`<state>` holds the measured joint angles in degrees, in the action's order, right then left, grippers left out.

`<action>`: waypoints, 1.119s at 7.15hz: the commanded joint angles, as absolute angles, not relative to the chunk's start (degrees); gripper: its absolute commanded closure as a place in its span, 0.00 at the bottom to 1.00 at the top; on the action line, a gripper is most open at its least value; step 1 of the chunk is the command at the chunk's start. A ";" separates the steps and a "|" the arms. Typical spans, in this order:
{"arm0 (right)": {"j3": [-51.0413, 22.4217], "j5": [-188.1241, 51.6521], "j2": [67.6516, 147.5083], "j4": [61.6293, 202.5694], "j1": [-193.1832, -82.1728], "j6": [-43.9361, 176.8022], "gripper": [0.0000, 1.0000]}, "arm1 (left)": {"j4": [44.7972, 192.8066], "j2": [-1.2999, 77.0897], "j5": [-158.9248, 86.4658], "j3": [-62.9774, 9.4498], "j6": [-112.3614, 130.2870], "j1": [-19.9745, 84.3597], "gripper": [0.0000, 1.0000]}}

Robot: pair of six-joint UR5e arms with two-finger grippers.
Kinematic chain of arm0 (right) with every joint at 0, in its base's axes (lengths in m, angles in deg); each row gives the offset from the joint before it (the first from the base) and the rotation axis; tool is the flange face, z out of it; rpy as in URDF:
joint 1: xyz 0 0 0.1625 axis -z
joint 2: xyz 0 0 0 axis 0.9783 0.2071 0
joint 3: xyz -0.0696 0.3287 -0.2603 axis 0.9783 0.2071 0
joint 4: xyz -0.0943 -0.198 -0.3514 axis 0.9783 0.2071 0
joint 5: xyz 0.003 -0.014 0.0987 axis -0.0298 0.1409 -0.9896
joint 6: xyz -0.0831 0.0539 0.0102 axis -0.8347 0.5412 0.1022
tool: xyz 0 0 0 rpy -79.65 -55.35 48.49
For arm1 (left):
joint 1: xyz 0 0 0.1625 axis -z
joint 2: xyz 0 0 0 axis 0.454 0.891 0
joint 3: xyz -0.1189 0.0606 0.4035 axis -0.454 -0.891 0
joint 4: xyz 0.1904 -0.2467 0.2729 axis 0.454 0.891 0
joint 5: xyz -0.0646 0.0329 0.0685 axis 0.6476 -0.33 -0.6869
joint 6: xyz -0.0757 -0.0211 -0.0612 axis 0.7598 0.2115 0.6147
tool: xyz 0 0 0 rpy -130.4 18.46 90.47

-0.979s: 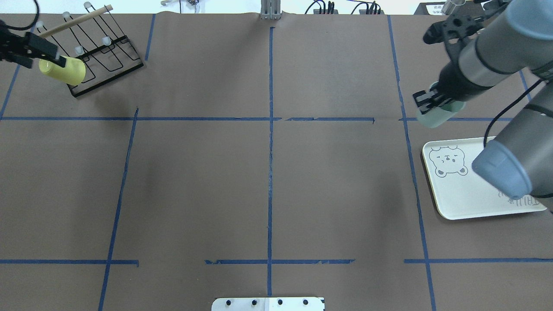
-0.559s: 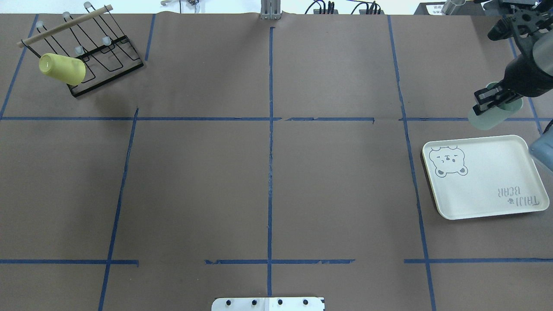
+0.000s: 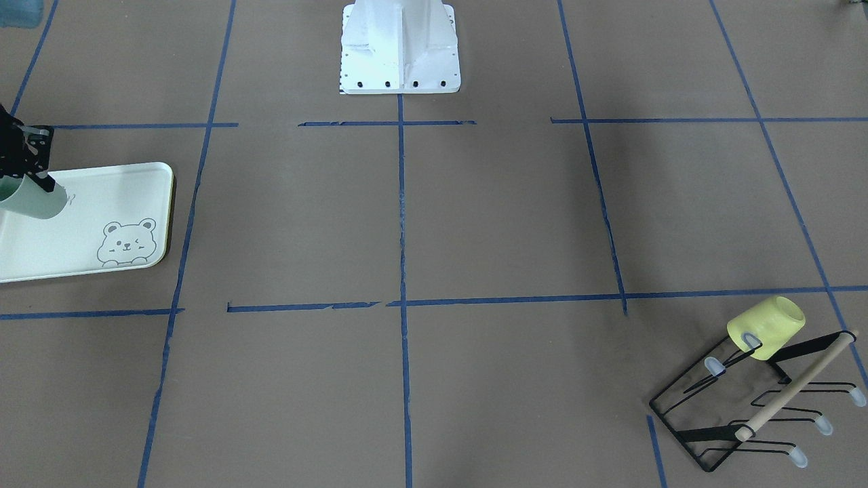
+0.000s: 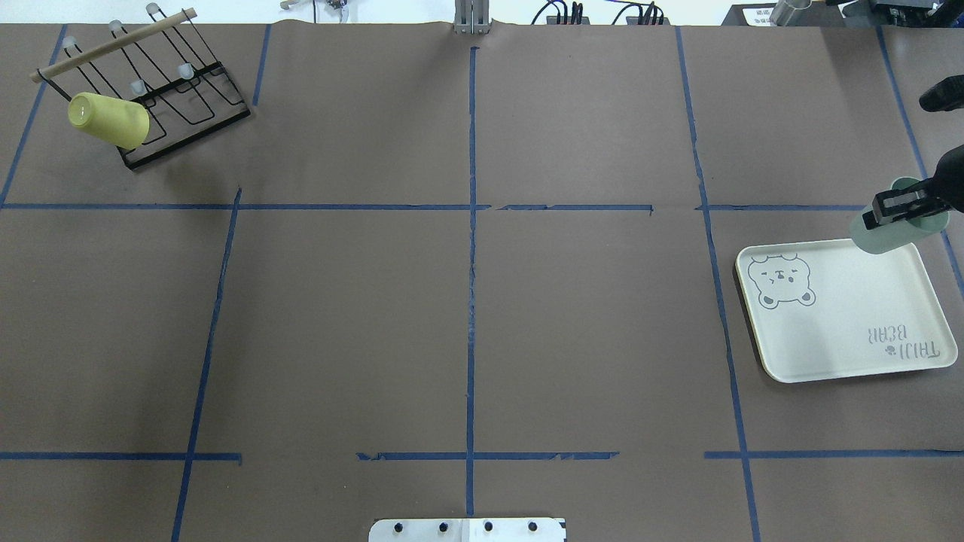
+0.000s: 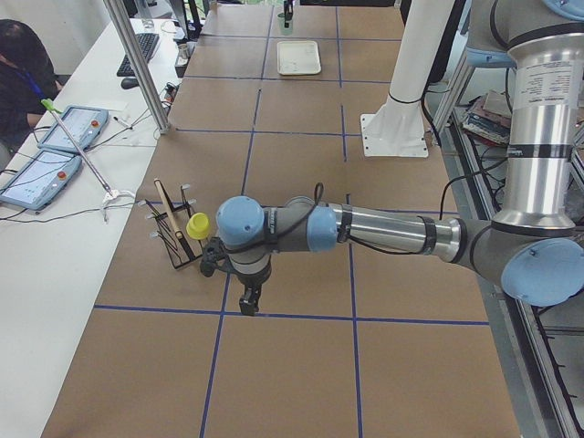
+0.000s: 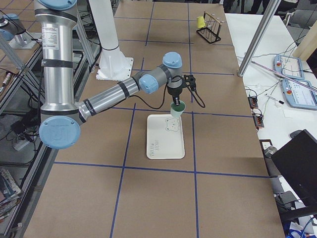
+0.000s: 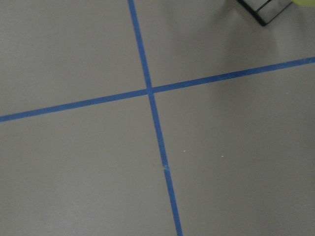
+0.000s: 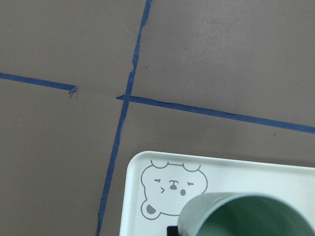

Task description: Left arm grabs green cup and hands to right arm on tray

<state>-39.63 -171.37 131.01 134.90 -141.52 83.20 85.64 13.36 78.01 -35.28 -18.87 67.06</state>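
Overhead exterior, right gripper (image 4: 896, 209): fingers clamped on the rim of the green cup (image 4: 885, 235).
green cup: tilted, held over the tray (image 4: 828, 331) at its far right corner.
left gripper (image 5: 246, 306): near the far left rack (image 5: 173, 239); whether it is open or closed cannot be told.

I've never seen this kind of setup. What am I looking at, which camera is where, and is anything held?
A robot's left arm and right arm work at a brown table. Two pictures look down, one from behind the robot, one facing it; two look in from the table's ends; two come from wrist cameras. On the table: a tray with a bear drawing, and a black wire rack carrying a yellow cup. The right gripper pinches the green cup by its rim, tilted, over the tray's edge. The left gripper hangs near the rack; open or shut, I cannot tell.
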 commanded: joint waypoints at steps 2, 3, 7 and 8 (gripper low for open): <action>-36.21 -161.28 133.22 130.67 -133.20 89.37 1.00 | 89.36 10.48 78.03 -36.69 -16.40 67.92 0.00; -34.53 -158.01 132.70 130.67 -129.93 91.31 1.00 | 89.36 10.65 78.03 -36.78 -16.40 67.92 0.00; -29.00 -155.78 135.95 118.23 -126.04 97.02 1.00 | 89.45 10.83 78.03 -36.78 -16.40 67.83 0.00; -26.54 -155.69 135.86 115.93 -125.34 97.22 0.99 | 89.45 10.83 78.03 -36.78 -16.40 67.83 0.00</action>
